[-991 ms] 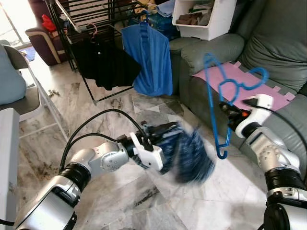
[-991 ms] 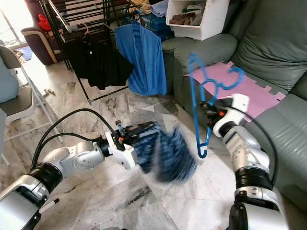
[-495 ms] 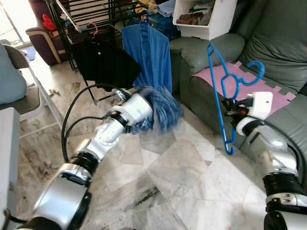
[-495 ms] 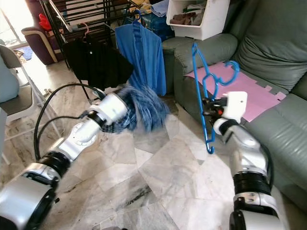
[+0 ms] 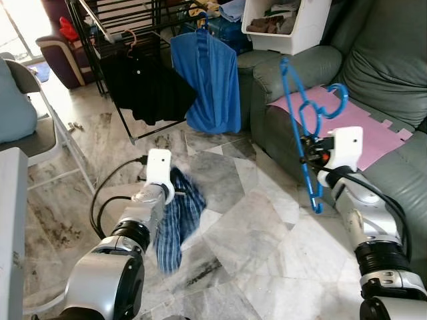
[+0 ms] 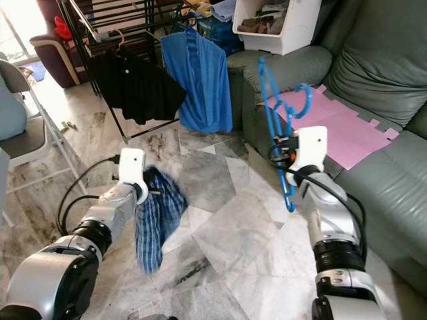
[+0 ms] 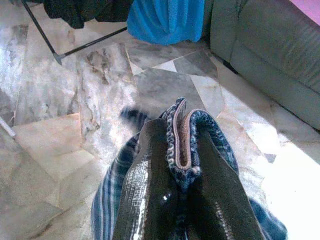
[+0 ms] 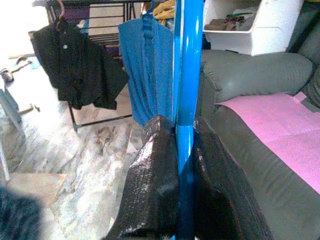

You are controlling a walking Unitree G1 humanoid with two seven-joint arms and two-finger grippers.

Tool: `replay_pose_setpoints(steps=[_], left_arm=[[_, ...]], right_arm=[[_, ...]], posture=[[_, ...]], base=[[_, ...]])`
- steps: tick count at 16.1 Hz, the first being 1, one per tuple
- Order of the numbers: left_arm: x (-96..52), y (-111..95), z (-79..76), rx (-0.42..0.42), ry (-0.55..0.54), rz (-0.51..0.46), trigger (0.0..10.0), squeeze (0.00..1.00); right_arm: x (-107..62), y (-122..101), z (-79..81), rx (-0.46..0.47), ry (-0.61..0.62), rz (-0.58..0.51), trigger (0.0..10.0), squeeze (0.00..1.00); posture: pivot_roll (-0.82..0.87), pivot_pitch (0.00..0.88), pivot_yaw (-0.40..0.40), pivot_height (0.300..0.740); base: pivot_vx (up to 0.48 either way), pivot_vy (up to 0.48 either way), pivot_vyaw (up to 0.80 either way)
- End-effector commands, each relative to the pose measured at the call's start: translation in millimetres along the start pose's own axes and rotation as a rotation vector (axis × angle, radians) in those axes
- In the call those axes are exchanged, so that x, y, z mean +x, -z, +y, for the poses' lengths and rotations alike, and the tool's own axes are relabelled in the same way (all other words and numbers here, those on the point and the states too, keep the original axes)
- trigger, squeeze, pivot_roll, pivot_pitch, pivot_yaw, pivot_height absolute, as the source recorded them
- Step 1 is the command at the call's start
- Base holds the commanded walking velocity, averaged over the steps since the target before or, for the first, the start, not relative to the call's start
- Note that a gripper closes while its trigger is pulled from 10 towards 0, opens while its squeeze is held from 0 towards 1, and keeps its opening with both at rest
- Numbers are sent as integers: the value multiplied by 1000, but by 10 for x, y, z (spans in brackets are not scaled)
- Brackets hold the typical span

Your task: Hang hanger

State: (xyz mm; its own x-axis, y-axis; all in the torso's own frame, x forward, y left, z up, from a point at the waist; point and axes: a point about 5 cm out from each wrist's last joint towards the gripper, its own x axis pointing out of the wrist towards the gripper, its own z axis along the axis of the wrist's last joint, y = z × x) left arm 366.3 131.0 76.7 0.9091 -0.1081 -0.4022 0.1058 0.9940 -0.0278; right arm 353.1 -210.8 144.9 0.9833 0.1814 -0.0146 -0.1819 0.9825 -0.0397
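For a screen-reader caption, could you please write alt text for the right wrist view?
The right tool is shut on the bar of a blue hanger, which runs upright between its two black fingers. Behind stand a drying rack with a black shirt and a blue shirt, a grey sofa with a pink mat, and a marble floor.

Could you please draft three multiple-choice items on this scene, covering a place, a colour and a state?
1. Where does the pink mat lie?
A. on the sofa seat
B. on the floor
C. on the drying rack

2. What colour is the hanger in the right gripper?
A. red
B. blue
C. white

3. What is the left gripper doing?
A. hanging open
B. clamping a bottle
C. shut on the striped garment

Answers: 1 A, the mat covers the grey sofa cushion. 2 B, its bar is bright blue between the fingers. 3 C, cloth is pinched between its fingers.
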Motion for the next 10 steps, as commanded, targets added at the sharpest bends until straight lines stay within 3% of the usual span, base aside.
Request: replay_pose_setpoints(steps=[1, 6, 8, 9, 10], left_arm=[[20, -266, 46, -58, -22, -61, 10000, 0], [15, -451, -37, -274, 62, -134, 10000, 0], [-21, -696, -31, -488, 129, -267, 10000, 0], [-38, -763, -42, -509, 168, -299, 10000, 0], [-61, -833, -65, -472, 206, -332, 10000, 0]], right_arm=[[-13, 27, -22, -11, 18, 12, 10000, 0], [-41, 53, 39, -5, 9, 7, 10000, 0], [-45, 45, 113, -3, -5, -22, 10000, 0], [-45, 41, 145, 1, -12, -31, 10000, 0], [-44, 46, 195, -9, -26, -34, 10000, 0]], posture=[[-163, 0, 47, 740], [-168, 0, 51, 740], [-167, 0, 48, 740], [-167, 0, 48, 740], [-159, 0, 44, 740]], base=[[0, 0, 0], [0, 0, 0], [0, 0, 0], [0, 0, 0], [0, 0, 0]])
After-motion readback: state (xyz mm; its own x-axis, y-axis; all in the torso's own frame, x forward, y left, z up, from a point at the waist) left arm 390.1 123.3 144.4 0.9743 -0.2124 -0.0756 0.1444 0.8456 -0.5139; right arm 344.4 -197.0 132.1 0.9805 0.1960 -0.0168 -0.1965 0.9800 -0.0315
